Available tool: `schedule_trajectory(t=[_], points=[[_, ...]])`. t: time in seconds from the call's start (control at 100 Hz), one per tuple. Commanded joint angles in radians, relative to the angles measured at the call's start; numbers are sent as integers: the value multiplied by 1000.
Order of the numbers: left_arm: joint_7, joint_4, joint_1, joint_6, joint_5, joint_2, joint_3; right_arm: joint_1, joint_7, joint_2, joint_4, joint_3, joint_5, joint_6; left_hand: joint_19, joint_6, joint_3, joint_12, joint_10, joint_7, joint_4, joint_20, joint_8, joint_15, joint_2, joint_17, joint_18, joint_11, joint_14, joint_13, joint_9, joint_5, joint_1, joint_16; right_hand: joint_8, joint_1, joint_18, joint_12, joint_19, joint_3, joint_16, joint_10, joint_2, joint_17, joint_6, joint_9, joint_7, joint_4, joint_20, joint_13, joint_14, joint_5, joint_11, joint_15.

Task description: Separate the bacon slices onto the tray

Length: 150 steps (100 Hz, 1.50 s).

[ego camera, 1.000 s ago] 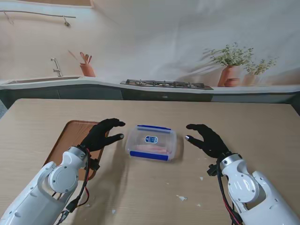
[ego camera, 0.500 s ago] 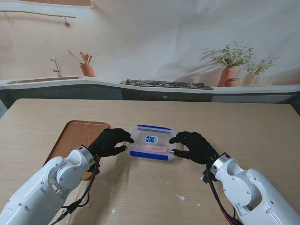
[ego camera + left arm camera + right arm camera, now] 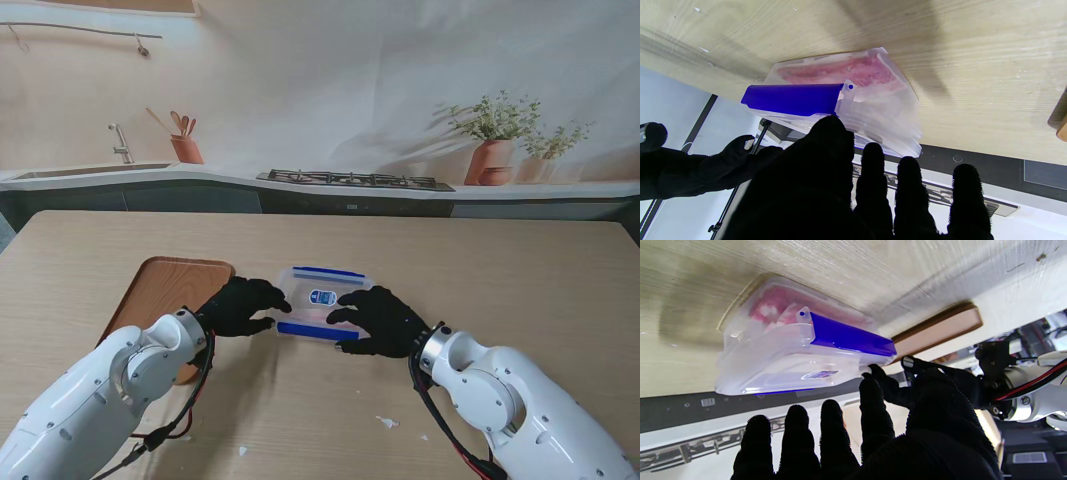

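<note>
From our stand camera, a clear lidded container (image 3: 322, 304) with blue clips sits on the wooden counter (image 3: 520, 280), with pink bacon slices (image 3: 312, 319) visible through its near wall. Our left hand (image 3: 240, 305) meets the container's left end, fingers curled against it, while our right hand (image 3: 378, 320) lies over the near right corner, fingers spread across the lid. The wooden tray (image 3: 165, 292) rests just left of the container, partly behind our left arm. From the left wrist, the container (image 3: 853, 110) fills the middle of the picture, its blue clip (image 3: 791, 98) shut along one side and the bacon slices (image 3: 840, 71) pink behind the clear wall; the left hand's fingers (image 3: 873, 180) stand apart close to the lid edge, and we cannot tell whether they press on it. From the right wrist, the container (image 3: 780, 356) shows the same blue clip (image 3: 851, 336), the tray (image 3: 940, 325) lies beyond it, and the right hand's fingers (image 3: 833, 426) are spread close to the lid, contact unclear here.
</note>
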Motion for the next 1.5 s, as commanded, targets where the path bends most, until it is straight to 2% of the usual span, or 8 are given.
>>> schedule_trajectory(t=[0.0,0.35,0.81,0.96,1.08,1.35,1.49], points=[[-27,8,8,9,2,0,6,3,21,-8,4,-11,6,4,30,22,-11,15,-33,13,-6,2,-9,16,36,-8,-19,6,-18,9,-5,26,51,-15,-14,10,-28,-5,-37,-19,-9,-25,43,-24,-27,-32,-6,45,19,-39,-28,-11,-18,-16],[-37,9,6,11,2,2,10,48,39,-1,42,-66,-34,21,23,32,-22,14,-26,10,-5,-3,-10,12,37,-9,-15,3,-12,9,-12,13,43,-16,-16,4,-21,-9,-41,-21,-6,-30,43,-19,-35,-36,-11,45,20,-39,-21,-16,-30,-6],[-45,11,2,13,-2,2,15,60,42,0,57,-80,-61,53,22,34,-18,14,-25,11,-5,-6,-10,11,35,-9,-15,3,-13,9,-14,9,43,-15,-27,5,-17,-20,-43,-19,-5,-27,44,-13,13,-33,-24,46,22,-39,-16,-37,-59,-2],[-46,12,1,13,-4,2,17,69,49,0,62,-96,-45,62,22,35,-16,14,-26,11,-5,-6,-10,10,34,-9,-15,3,-12,8,-16,8,43,-15,-12,7,-13,-16,-43,-18,-3,-21,37,-12,72,-33,10,46,23,-39,-15,13,-52,4],[-48,13,0,13,-7,2,20,81,59,0,70,-112,-10,61,22,34,-15,13,-27,11,-5,-6,-10,10,34,-9,-15,3,-12,9,-15,8,41,-15,0,11,-11,-15,-45,-17,-3,-19,32,-16,89,-33,30,46,24,-40,-15,44,-52,4],[-54,15,-2,17,-13,3,25,88,69,-2,77,-123,32,63,21,35,-15,13,-27,11,-6,-7,-10,9,34,-9,-15,2,-12,8,-16,7,38,-15,35,22,-9,-10,-47,-9,-5,-19,27,-25,118,-31,84,46,26,-40,-16,154,-41,3],[-55,15,-2,18,-13,3,26,88,75,-2,75,-124,45,65,17,38,-15,13,-26,10,-6,-9,-11,9,35,-9,-15,2,-12,8,-15,7,37,-15,56,24,-8,-5,-47,-5,-6,-21,25,-28,101,-30,105,44,28,-40,-18,191,-31,2]])
